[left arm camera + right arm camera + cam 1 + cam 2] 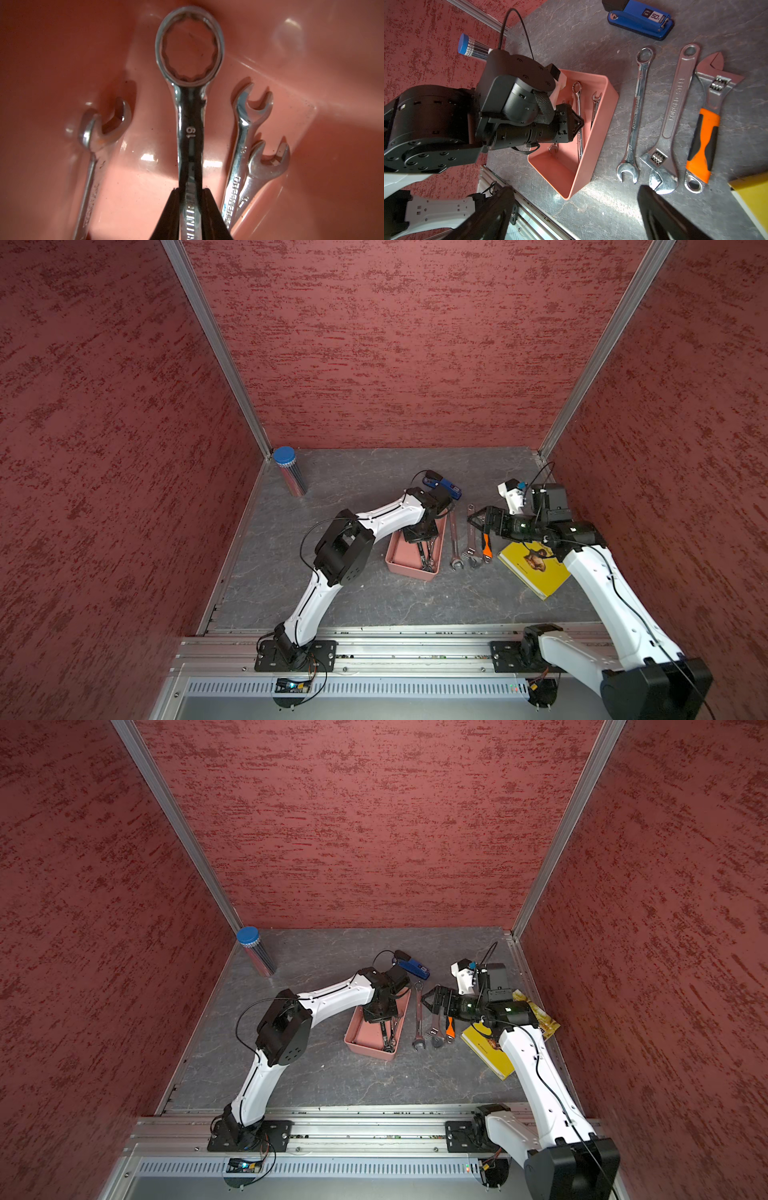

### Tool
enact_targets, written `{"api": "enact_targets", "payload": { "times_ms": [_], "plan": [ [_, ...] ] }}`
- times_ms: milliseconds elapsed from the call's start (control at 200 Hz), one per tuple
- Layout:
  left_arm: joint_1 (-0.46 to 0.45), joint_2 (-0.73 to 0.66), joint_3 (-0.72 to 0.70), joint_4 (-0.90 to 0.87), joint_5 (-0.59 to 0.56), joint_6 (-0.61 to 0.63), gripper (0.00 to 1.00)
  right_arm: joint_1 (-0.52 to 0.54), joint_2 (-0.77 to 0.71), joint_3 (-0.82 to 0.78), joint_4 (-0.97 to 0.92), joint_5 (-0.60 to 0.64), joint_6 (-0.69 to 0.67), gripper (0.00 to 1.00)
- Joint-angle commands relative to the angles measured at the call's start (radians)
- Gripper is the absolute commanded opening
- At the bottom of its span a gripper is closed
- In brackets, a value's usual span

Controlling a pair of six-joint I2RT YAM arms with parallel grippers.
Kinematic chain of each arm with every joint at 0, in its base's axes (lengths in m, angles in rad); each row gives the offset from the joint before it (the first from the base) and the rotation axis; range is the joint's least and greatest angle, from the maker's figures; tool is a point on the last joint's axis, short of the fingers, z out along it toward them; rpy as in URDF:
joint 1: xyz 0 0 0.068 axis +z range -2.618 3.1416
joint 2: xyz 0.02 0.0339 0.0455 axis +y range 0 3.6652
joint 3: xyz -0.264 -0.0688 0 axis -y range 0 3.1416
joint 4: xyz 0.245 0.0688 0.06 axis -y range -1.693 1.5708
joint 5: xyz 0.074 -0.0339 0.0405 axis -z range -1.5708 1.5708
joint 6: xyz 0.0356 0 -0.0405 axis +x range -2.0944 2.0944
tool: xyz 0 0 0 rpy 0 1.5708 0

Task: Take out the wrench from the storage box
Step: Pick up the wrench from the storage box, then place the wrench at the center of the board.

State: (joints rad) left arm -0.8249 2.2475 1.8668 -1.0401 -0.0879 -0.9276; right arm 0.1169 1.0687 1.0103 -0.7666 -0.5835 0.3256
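Observation:
The salmon-pink storage box (pixel 409 572) (pixel 370 1051) (pixel 591 158) stands mid-table. My left gripper (pixel 190 190) (pixel 424 541) (pixel 578 124) reaches down into it. It is shut on the shaft of a chrome wrench (pixel 190 135) (pixel 577 99) marked 19, whose ring end points away from the fingers. That wrench is inside the box. Three smaller wrenches lie on the box floor: one (pixel 91 133) at one side, two (pixel 245 128) (pixel 268 164) overlapping at the other. My right gripper (pixel 473 520) (pixel 575 190) hangs open and empty to the right of the box.
Right of the box lie a combination wrench (pixel 454 539) (pixel 636 116), an adjustable wrench (pixel 471 537) (pixel 675 104) and an orange-handled adjustable wrench (pixel 486 545) (pixel 704 128). A yellow book (pixel 536 572) lies under the right arm. A blue stapler (pixel 451 489) lies behind the box. A blue-capped tube (pixel 289 470) stands in the back left corner.

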Motion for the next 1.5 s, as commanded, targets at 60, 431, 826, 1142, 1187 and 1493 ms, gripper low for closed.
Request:
{"api": "enact_targets", "payload": {
  "times_ms": [60, 431, 826, 1142, 1187, 1493],
  "plan": [
    [-0.008, -0.07, 0.019, 0.003, -0.008, -0.022, 0.0, -0.001, -0.003, 0.028, 0.01, -0.008, -0.015, 0.98],
    [-0.019, -0.1, 0.028, -0.028, -0.038, -0.016, 0.0, -0.001, 0.002, 0.037, 0.004, -0.001, -0.025, 0.98],
    [-0.025, -0.155, 0.054, -0.095, -0.114, 0.002, 0.0, -0.002, 0.01, 0.049, 0.011, -0.005, -0.023, 0.98],
    [-0.022, -0.192, 0.097, -0.143, -0.124, 0.016, 0.0, -0.001, 0.019, 0.072, 0.01, -0.007, -0.021, 0.98],
    [-0.023, -0.198, 0.107, -0.154, -0.127, 0.021, 0.0, -0.001, 0.02, 0.075, 0.012, -0.008, -0.017, 0.98],
    [0.004, -0.254, 0.112, -0.253, -0.149, 0.052, 0.0, 0.0, 0.033, 0.076, 0.03, -0.028, -0.007, 0.98]
  ]
}}
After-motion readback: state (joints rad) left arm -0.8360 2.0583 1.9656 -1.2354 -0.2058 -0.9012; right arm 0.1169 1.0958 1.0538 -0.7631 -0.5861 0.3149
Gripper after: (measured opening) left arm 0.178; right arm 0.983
